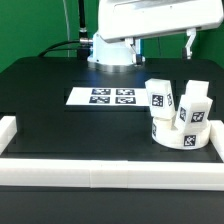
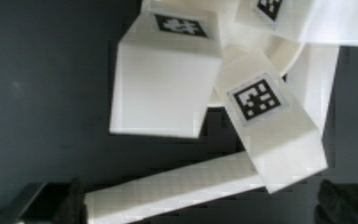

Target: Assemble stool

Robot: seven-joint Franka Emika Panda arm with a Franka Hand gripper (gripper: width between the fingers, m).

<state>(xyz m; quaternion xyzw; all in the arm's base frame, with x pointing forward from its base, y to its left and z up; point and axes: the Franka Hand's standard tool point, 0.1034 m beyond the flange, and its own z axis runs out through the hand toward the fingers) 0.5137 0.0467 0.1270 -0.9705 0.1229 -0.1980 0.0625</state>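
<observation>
Item one, the seat (image 1: pixel 184 137): I see a thick white round piece bearing square tags, lying on the black table (image 1: pixel 60 120) toward the exterior view's right, close against the front border rail (image 1: pixel 110 172).

Item two, legs: three blocky white legs stand upright on or just behind the seat in the exterior view, the nearest to centre at (image 1: pixel 161 97), another at (image 1: pixel 195 104). Whether they are seated in sockets or merely propped, I cannot tell.

Item three, same cluster through the wrist view: one long leg (image 2: pixel 165 88) and a second tagged leg (image 2: pixel 275 128) run lengthwise away from the camera, with a rail-like white bar (image 2: pixel 176 188) crossing between them and the fingers.

Item four, gripper (image 2: pixel 186 208): fingers released, spread wide, grasping nothing; only the dark fingertips (image 2: pixel 48 200) show at the frame edge. The legs lie directly ahead of the fingers, long axes pointing outward from them.

Item five, marker board (image 1: pixel 106 97): flat, close beside the stool parts.
</observation>
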